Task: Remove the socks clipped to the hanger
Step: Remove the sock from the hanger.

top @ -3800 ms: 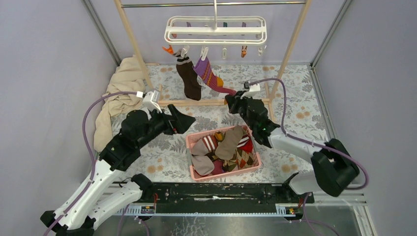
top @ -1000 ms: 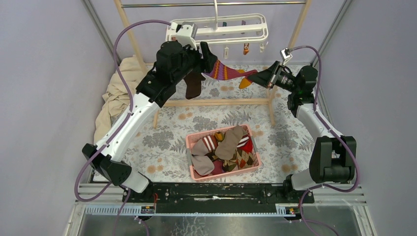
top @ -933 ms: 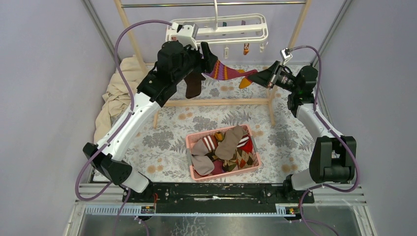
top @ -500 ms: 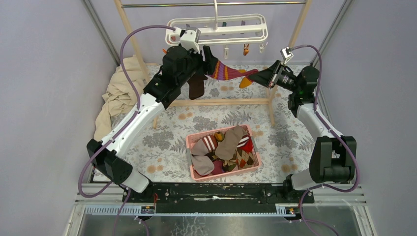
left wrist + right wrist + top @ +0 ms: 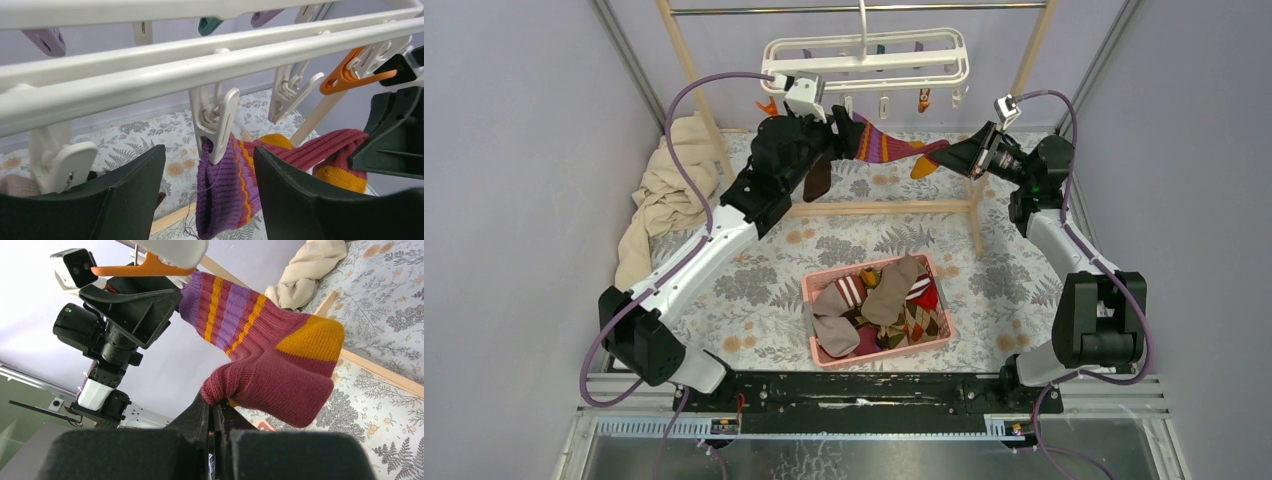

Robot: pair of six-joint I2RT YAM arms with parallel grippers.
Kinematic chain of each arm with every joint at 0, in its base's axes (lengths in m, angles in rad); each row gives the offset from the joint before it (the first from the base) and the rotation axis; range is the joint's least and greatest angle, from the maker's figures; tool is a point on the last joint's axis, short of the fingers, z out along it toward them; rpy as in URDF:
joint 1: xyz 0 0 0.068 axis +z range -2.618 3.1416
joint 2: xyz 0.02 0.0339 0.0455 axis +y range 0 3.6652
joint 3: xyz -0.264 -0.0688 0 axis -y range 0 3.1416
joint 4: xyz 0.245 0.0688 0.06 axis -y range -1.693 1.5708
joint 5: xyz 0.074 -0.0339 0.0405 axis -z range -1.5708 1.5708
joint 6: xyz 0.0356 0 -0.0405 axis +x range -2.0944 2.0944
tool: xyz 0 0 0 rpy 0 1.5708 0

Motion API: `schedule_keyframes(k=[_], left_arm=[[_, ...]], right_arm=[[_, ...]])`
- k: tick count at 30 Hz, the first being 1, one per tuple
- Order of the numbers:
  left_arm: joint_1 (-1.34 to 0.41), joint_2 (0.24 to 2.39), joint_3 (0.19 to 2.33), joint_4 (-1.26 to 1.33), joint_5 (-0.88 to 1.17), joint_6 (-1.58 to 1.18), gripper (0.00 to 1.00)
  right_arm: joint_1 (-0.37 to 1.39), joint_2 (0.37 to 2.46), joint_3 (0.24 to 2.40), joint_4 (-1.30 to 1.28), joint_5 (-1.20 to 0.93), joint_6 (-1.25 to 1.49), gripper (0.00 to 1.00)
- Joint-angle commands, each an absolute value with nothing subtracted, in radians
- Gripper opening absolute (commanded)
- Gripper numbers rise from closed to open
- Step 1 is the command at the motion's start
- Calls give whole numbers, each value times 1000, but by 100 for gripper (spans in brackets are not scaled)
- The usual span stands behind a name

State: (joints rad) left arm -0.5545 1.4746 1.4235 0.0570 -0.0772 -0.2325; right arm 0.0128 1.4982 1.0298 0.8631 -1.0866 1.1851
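The white hanger hangs from the top rail. A purple, orange and maroon striped sock is stretched sideways, its cuff still pinched in a white clip. My left gripper stands open, one finger on each side of that clip and cuff. My right gripper is shut on the sock's maroon toe and holds it out to the right. A brown sock hangs behind the left arm, mostly hidden.
A pink basket with several socks stands mid-table. A beige cloth lies at the left by the wooden frame, whose lower rail runs under the hanger. Empty clips, one of them orange, dangle to the right of the sock.
The left wrist has risen and moved in toward the hanger's bars, with its fingers open round the clip. The right gripper has kept its grip but has risen and shifted right.
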Motion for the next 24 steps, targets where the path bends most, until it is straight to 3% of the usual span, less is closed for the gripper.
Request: schedule_keyframes(k=[1,24], left_arm=[[-544,1424,1388,252,-94,-206,73],[-472,1472,1377,400,55,-298,71]], right_arm=[[7,1500,1040,963,-1113,1225,0],[6,1526,1019,1050,-1121,1286,0]])
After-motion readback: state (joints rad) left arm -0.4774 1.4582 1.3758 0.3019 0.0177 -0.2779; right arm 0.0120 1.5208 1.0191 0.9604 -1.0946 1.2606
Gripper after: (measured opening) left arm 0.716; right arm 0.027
